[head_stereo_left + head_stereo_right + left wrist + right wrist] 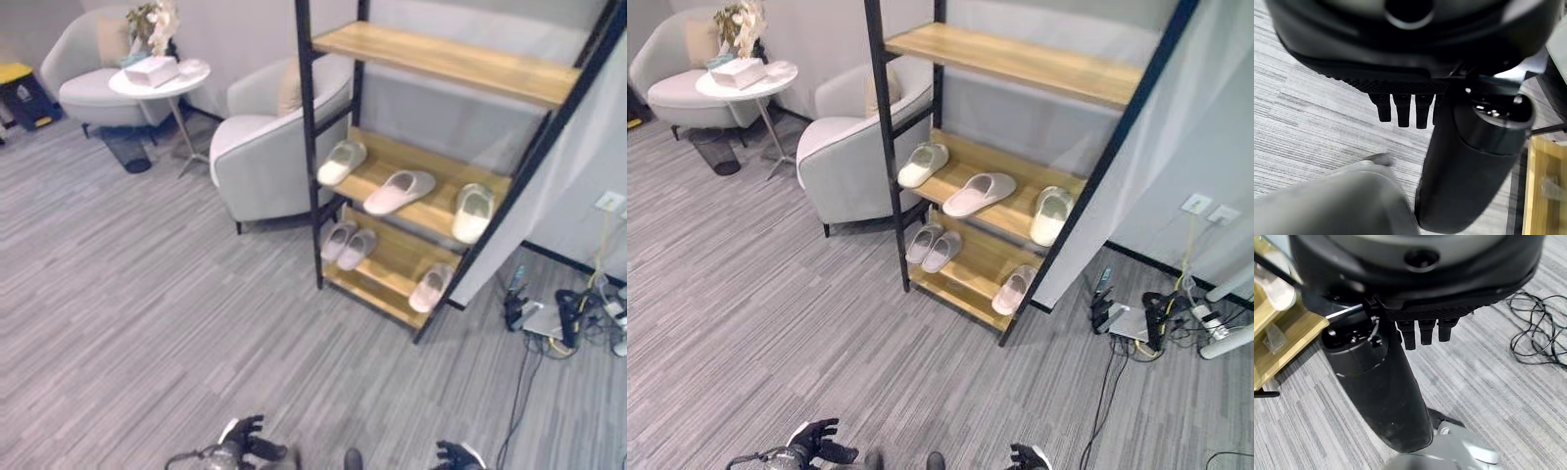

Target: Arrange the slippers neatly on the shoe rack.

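The shoe rack (312,147) has a black frame and wooden shelves and stands ahead of me at the wall. On its middle shelf (431,211) lie three pale slippers: one at the left (341,162), one in the middle (399,191), one at the right (472,212). The lower shelf (392,264) carries a pair side by side (349,245) and a single slipper (431,287) further right. The top shelf (451,61) is bare. My left hand (245,439) and right hand (456,455) hang low over the carpet, far from the rack, both open and holding nothing.
A grey armchair (265,147) stands right beside the rack's left post. Further left are a round white side table (157,83) with a tissue box and flowers, a second armchair (93,69) and a black bin (127,152). Cables and a power strip (568,318) lie at the right.
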`<state>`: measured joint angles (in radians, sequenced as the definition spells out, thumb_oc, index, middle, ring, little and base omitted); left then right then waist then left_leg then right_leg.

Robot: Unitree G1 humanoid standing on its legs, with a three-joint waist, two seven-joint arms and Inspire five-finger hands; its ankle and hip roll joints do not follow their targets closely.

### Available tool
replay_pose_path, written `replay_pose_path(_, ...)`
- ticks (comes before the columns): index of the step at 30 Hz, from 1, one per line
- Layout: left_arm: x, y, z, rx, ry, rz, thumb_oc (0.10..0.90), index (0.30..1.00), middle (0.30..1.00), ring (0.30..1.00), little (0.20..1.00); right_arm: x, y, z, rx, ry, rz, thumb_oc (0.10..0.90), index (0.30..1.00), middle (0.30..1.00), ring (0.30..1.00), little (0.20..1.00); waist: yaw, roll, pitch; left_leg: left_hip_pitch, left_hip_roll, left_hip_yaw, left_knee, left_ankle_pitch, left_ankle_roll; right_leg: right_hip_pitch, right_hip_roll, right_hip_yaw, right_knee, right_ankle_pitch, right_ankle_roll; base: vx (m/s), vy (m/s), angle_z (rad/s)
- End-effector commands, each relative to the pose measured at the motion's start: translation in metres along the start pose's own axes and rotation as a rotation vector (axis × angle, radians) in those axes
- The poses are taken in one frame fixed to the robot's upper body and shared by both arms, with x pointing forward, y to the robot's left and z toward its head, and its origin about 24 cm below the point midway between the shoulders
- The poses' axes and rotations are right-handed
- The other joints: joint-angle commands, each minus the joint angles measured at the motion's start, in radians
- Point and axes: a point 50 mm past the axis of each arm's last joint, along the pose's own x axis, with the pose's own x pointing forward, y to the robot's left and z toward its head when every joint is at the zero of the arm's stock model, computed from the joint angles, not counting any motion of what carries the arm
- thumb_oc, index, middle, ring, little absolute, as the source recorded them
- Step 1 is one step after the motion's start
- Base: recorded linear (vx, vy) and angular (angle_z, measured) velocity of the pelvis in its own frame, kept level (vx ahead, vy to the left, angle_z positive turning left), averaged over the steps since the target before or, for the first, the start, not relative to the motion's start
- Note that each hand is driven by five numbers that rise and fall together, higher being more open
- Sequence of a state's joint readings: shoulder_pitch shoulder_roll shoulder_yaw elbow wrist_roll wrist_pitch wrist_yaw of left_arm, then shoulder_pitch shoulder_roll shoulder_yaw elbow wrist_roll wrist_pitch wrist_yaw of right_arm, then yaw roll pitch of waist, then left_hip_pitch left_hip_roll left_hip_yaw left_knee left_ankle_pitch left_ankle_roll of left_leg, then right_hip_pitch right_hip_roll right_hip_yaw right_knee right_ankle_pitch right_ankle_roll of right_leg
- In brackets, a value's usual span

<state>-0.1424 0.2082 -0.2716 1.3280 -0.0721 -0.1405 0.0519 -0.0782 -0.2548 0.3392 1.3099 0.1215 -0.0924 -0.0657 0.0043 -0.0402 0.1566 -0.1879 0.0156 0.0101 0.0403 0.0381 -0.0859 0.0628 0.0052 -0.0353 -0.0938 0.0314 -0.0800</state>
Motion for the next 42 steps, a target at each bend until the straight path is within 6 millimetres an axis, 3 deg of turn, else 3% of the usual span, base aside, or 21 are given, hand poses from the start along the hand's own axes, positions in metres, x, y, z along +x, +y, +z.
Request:
replay_pose_path(1, -0.007, -0.006, -0.027, 0.032, 0.068, -0.020, 0.800, 0.900, 0.900, 0.900, 0.900, -0.001, -0.007, 0.000, 0.019, -0.029, -0.026, 0.800, 0.900, 0.900, 0.900, 0.900, 0.038, -0.015, -0.009, -0.038, -0.041, -0.013, 0.032, 0.039, 0.056, 0.088, 0.014, 0.121, 0.117, -0.157, 0.122, 0.20, 0.092, -0.19)
replay_pose_path(6, -0.010, -0.006, -0.038, 0.029, 0.104, -0.025, 0.800, 0.900, 0.900, 0.900, 0.900, -0.002, -0.003, -0.008, 0.001, 0.000, -0.008, 0.800, 0.900, 0.900, 0.900, 0.900, 0.048, -0.032, -0.046, -0.017, -0.066, -0.008, 0.064, 0.009, 0.082, 0.103, -0.042, 0.140, 0.173, -0.156, 0.159, 0.28, 0.152, -0.57)
replay_pose_path(8, -0.008, -0.002, -0.033, 0.043, 0.089, -0.021, 0.800, 0.900, 0.900, 0.900, 0.900, -0.001, -0.001, 0.002, -0.005, -0.034, 0.007, 0.800, 0.900, 0.900, 0.900, 0.900, 0.040, -0.040, -0.043, 0.029, -0.078, -0.005, 0.058, -0.024, 0.111, 0.018, -0.071, 0.153, 0.356, -0.045, 0.205, 0.23, 0.146, -0.30)
replay_pose_path(9, -0.008, -0.002, -0.033, 0.043, 0.089, -0.021, 0.800, 0.900, 0.900, 0.900, 0.900, -0.001, -0.001, 0.003, -0.005, -0.034, 0.007, 0.800, 0.900, 0.900, 0.900, 0.900, 0.041, -0.041, -0.043, 0.029, -0.078, -0.004, 0.057, -0.024, 0.111, 0.016, -0.071, 0.155, 0.359, -0.046, 0.205, 0.09, 0.064, -0.19)
replay_pose_path(11, -0.006, 0.001, -0.025, 0.053, 0.066, -0.016, 0.800, 0.900, 0.900, 0.900, 0.900, 0.001, 0.000, 0.012, -0.008, -0.066, 0.010, 0.800, 0.900, 0.900, 0.900, 0.900, 0.025, -0.028, -0.032, 0.077, -0.074, -0.008, 0.044, -0.048, 0.126, -0.061, -0.075, 0.133, 0.459, 0.027, 0.222, 0.19, 0.101, -0.09)
replay_pose_path(12, -0.005, 0.004, -0.023, 0.055, 0.058, -0.011, 0.800, 0.900, 0.900, 0.900, 0.900, 0.001, 0.001, 0.017, -0.009, -0.082, 0.013, 0.800, 0.900, 0.900, 0.900, 0.900, 0.009, -0.015, -0.025, 0.122, -0.066, -0.016, 0.029, -0.067, 0.131, -0.124, -0.071, 0.099, 0.488, 0.029, 0.211, 0.22, 0.095, -0.06)
replay_pose_path(13, -0.005, 0.004, -0.023, 0.055, 0.058, -0.011, 0.800, 0.900, 0.900, 0.900, 0.900, 0.001, 0.001, 0.017, -0.010, -0.082, 0.013, 0.800, 0.900, 0.900, 0.900, 0.900, 0.008, -0.016, -0.023, 0.125, -0.067, -0.017, 0.029, -0.068, 0.131, -0.122, -0.073, 0.097, 0.493, 0.024, 0.210, 0.26, 0.073, -0.10)
replay_pose_path(15, -0.005, 0.005, -0.022, 0.058, 0.056, -0.012, 0.800, 0.900, 0.900, 0.900, 0.900, 0.001, 0.002, 0.016, -0.018, -0.083, 0.014, 0.800, 0.900, 0.900, 0.900, 0.900, -0.017, -0.012, -0.020, 0.190, -0.071, -0.032, 0.013, -0.113, 0.135, -0.181, -0.051, 0.023, 0.392, -0.033, 0.189, 0.31, 0.018, -0.04)
replay_pose_path(16, -0.005, 0.005, -0.022, 0.058, 0.057, -0.012, 0.800, 0.900, 0.900, 0.900, 0.900, 0.001, 0.002, 0.016, -0.018, -0.082, 0.014, 0.800, 0.900, 0.900, 0.900, 0.900, -0.019, -0.012, -0.018, 0.193, -0.070, -0.034, 0.013, -0.116, 0.135, -0.178, -0.051, 0.022, 0.393, -0.035, 0.189, 0.30, -0.003, -0.04)
replay_pose_path(20, -0.005, 0.005, -0.022, 0.038, 0.059, -0.010, 0.800, 0.900, 0.900, 0.900, 0.900, 0.001, 0.002, 0.014, -0.041, -0.070, 0.017, 0.800, 0.900, 0.900, 0.900, 0.900, -0.032, -0.018, -0.011, 0.282, -0.071, -0.030, -0.010, -0.166, 0.122, -0.259, -0.078, -0.161, 0.236, 0.016, 0.191, 0.33, -0.049, -0.24)
replay_pose_path(24, -0.007, 0.001, -0.030, 0.068, 0.077, -0.037, 0.800, 0.900, 0.900, 0.900, 0.900, -0.002, 0.001, -0.003, -0.023, -0.023, 0.017, 0.800, 0.900, 0.900, 0.900, 0.900, -0.058, -0.022, -0.033, 0.344, -0.063, -0.044, 0.001, -0.208, 0.107, -0.220, -0.044, -0.112, 0.197, 0.006, 0.167, 0.28, -0.077, -0.02)
replay_pose_path(25, -0.008, -0.002, -0.032, 0.073, 0.085, -0.049, 0.800, 0.900, 0.900, 0.900, 0.900, -0.003, 0.001, -0.011, -0.022, 0.002, 0.015, 0.800, 0.900, 0.900, 0.900, 0.900, -0.057, -0.016, -0.041, 0.330, -0.045, -0.029, 0.056, -0.187, 0.078, -0.186, -0.033, -0.114, 0.170, -0.001, 0.152, 0.28, -0.096, 0.32)
replay_pose_path(26, -0.008, -0.002, -0.032, 0.073, 0.085, -0.049, 0.800, 0.900, 0.900, 0.900, 0.900, -0.003, 0.001, -0.011, -0.021, 0.002, 0.015, 0.800, 0.900, 0.900, 0.900, 0.900, -0.057, -0.016, -0.041, 0.330, -0.044, -0.029, 0.059, -0.188, 0.077, -0.185, -0.032, -0.114, 0.169, 0.000, 0.151, 0.18, -0.092, 0.10)
replay_pose_path(28, -0.006, -0.005, -0.024, 0.080, 0.058, -0.056, 0.800, 0.900, 0.900, 0.900, 0.900, -0.003, -0.001, -0.011, -0.002, 0.003, 0.004, 0.800, 0.900, 0.900, 0.900, 0.900, -0.051, -0.028, -0.021, 0.220, -0.016, -0.002, 0.277, -0.094, 0.031, -0.142, -0.035, -0.089, 0.149, -0.002, 0.131, 0.06, -0.089, -0.16)
replay_pose_path(30, -0.004, -0.005, -0.015, 0.071, 0.030, -0.050, 0.800, 0.900, 0.900, 0.900, 0.900, -0.002, -0.005, -0.007, 0.004, -0.008, -0.011, 0.800, 0.900, 0.900, 0.900, 0.900, -0.035, -0.047, 0.004, 0.133, -0.012, 0.000, 0.431, -0.065, 0.034, -0.112, -0.036, -0.067, 0.137, -0.010, 0.106, 0.13, -0.098, -0.48)
replay_pose_path(32, -0.003, -0.005, -0.013, 0.057, 0.021, -0.046, 0.800, 0.900, 0.900, 0.900, 0.900, -0.002, -0.006, -0.009, 0.005, 0.002, -0.012, 0.800, 0.900, 0.900, 0.900, 0.900, -0.021, -0.057, 0.010, 0.080, -0.012, 0.007, 0.459, -0.079, 0.048, -0.079, -0.034, -0.044, 0.123, -0.025, 0.099, 0.23, -0.017, -0.53)
replay_pose_path(35, -0.003, -0.010, -0.010, 0.067, 0.010, -0.055, 0.800, 0.900, 0.900, 0.900, 0.900, -0.002, -0.009, -0.008, 0.011, -0.005, -0.021, 0.800, 0.900, 0.900, 0.900, 0.900, -0.005, -0.054, 0.006, 0.043, -0.004, 0.005, 0.302, -0.110, 0.050, -0.029, -0.033, -0.008, 0.093, -0.055, 0.120, 0.23, 0.070, -0.48)
replay_pose_path(36, -0.003, -0.010, -0.010, 0.067, 0.010, -0.055, 0.800, 0.900, 0.900, 0.900, 0.900, -0.002, -0.009, -0.008, 0.011, -0.004, -0.021, 0.800, 0.900, 0.900, 0.900, 0.900, -0.004, -0.054, 0.008, 0.047, -0.005, 0.006, 0.300, -0.111, 0.051, -0.026, -0.034, -0.007, 0.093, -0.056, 0.121, 0.19, 0.074, -0.28)
replay_pose_path(37, -0.003, -0.011, -0.010, 0.072, 0.008, -0.060, 0.800, 0.900, 0.900, 0.900, 0.900, -0.003, -0.009, -0.010, 0.009, 0.000, -0.022, 0.800, 0.900, 0.900, 0.900, 0.900, 0.003, -0.045, 0.007, 0.036, -0.005, -0.006, 0.208, -0.086, 0.045, -0.011, -0.022, 0.007, 0.087, -0.070, 0.124, 0.19, 0.087, -0.13)
replay_pose_path(40, -0.003, -0.012, -0.008, 0.068, 0.004, -0.056, 0.800, 0.900, 0.900, 0.900, 0.900, -0.002, -0.011, -0.010, 0.010, -0.001, -0.031, 0.800, 0.900, 0.900, 0.900, 0.900, 0.028, -0.025, 0.013, -0.010, -0.014, -0.098, 0.088, 0.002, 0.027, 0.033, -0.004, 0.058, 0.083, -0.097, 0.128, 0.24, 0.130, -0.17)
replay_pose_path(42, -0.004, -0.013, -0.013, 0.067, 0.019, -0.061, 0.800, 0.900, 0.900, 0.900, 0.900, -0.003, -0.010, -0.013, 0.005, 0.009, -0.025, 0.800, 0.900, 0.900, 0.900, 0.900, 0.027, -0.017, 0.003, 0.020, -0.015, -0.126, 0.059, 0.000, 0.028, 0.040, -0.010, 0.073, 0.101, -0.115, 0.137, 0.19, 0.182, -0.61)
